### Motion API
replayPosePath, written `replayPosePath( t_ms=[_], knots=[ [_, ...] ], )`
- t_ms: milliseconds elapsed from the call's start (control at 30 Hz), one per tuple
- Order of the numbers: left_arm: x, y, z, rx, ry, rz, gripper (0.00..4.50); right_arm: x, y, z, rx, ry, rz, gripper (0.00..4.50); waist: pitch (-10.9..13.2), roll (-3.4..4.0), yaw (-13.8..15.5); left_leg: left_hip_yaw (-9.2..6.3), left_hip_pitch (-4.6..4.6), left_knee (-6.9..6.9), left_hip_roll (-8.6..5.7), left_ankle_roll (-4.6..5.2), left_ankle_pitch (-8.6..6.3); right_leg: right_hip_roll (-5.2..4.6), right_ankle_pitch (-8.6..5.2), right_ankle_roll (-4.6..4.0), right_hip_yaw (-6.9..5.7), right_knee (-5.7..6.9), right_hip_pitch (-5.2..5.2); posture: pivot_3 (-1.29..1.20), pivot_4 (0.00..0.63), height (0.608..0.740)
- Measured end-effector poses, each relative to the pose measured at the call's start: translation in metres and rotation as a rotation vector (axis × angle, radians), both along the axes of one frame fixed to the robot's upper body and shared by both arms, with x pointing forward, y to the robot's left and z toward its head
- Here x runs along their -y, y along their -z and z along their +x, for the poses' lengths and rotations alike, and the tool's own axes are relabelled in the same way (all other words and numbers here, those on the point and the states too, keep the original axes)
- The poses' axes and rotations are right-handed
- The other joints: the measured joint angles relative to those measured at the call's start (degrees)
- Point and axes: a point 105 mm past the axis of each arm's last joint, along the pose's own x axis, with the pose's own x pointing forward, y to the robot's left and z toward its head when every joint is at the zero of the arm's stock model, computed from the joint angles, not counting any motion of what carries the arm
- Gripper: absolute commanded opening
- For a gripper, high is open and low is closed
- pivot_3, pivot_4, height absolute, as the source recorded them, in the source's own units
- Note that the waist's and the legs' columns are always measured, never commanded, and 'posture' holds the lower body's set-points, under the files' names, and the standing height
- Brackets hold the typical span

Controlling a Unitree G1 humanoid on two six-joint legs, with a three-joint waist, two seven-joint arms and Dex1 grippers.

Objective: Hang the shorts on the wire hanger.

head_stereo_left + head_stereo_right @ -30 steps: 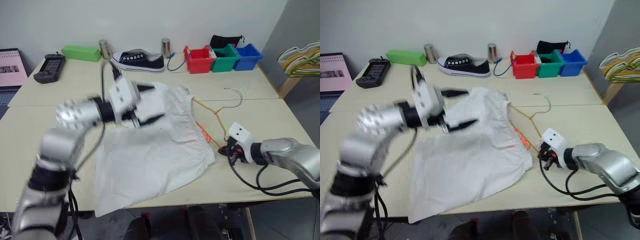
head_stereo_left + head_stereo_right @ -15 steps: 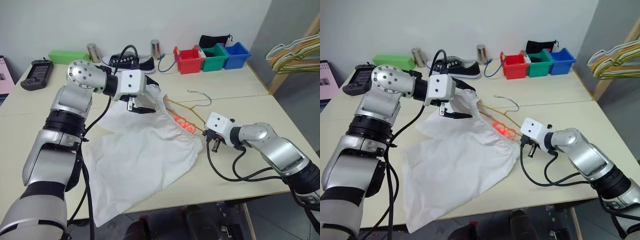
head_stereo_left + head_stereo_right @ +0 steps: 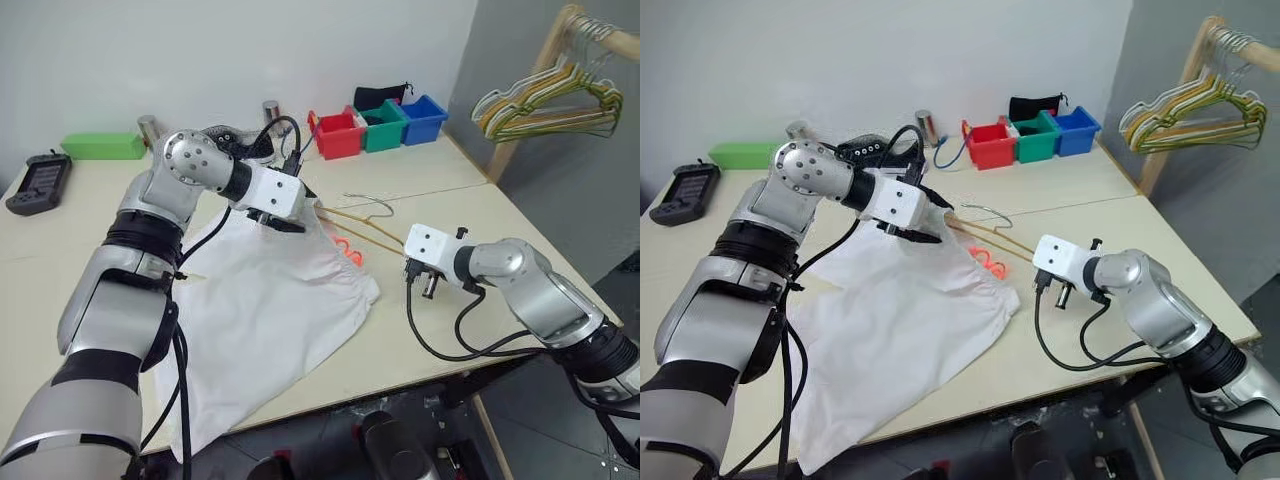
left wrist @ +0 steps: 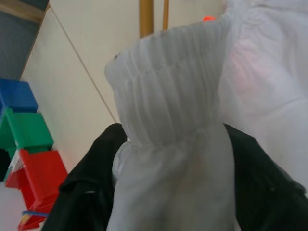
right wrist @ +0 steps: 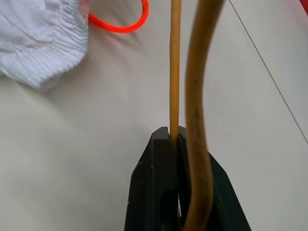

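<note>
The white shorts [image 3: 270,300] lie spread on the table, their gathered waistband [image 4: 168,86] at the far side, with an orange cord [image 3: 345,248] beside it. My left gripper [image 3: 290,208] is over the waistband's far corner, and its black fingers [image 4: 91,192] are closing on a bunched fold of it. The tan wire hanger [image 3: 985,232] lies slanted across the table past the waistband, hook [image 3: 375,200] pointing away. My right gripper [image 3: 427,285] is shut on the hanger's wire [image 5: 172,96] at its near corner, just right of the shorts.
Red [image 3: 338,135], green [image 3: 383,128] and blue [image 3: 425,118] bins stand at the back of the table. A bunch of coloured hangers [image 3: 545,100] hangs on a wooden rack at the right. A green box [image 3: 100,146] and black device [image 3: 25,183] sit back left.
The camera has swung to the right. My left gripper has come down onto the waistband and its fingers are closing on the fabric. The right gripper keeps its hold on the hanger.
</note>
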Motion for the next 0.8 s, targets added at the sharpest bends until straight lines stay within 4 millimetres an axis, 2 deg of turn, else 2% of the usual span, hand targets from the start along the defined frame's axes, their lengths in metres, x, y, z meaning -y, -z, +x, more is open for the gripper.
replayPosePath(
  t_ms=[200, 367, 700, 800],
  knots=[
    [-0.005, 0.003, 0.009, 0.046, -0.036, 0.057, 1.09, -0.004, -0.002, -0.002, 0.005, -0.014, -0.010, 0.00, -0.5, -0.08, -1.6, 0.02, 0.06, 0.00, -0.01, 0.10, 0.07, -0.01, 0.09, 0.06, 0.05, 0.01, 0.04, -0.35, 0.010, 0.740],
    [-0.007, 0.005, 0.011, 0.078, -0.030, 0.097, 0.05, -0.002, -0.011, 0.002, 0.040, -0.003, -0.020, 0.00, -0.5, -0.07, -2.0, 0.04, 0.08, 0.00, -0.01, 0.11, 0.08, -0.01, 0.11, 0.04, 0.08, 0.04, 0.04, -0.35, 0.011, 0.740],
    [-0.010, 0.008, 0.012, 0.073, -0.030, 0.096, 0.01, -0.004, -0.010, 0.002, 0.028, -0.003, -0.014, 0.00, -0.6, -0.09, -2.0, 0.06, 0.08, 0.01, -0.02, 0.13, 0.10, -0.03, 0.13, 0.03, 0.09, 0.08, 0.04, -0.35, 0.016, 0.740],
    [-0.009, 0.008, 0.012, 0.071, -0.036, 0.088, 0.01, -0.004, -0.013, 0.001, 0.016, -0.009, 0.007, 0.61, -0.6, -0.09, -2.0, 0.06, 0.08, 0.02, -0.03, 0.14, 0.10, -0.03, 0.13, 0.03, 0.09, 0.10, 0.04, -0.35, 0.021, 0.740]
  ],
)
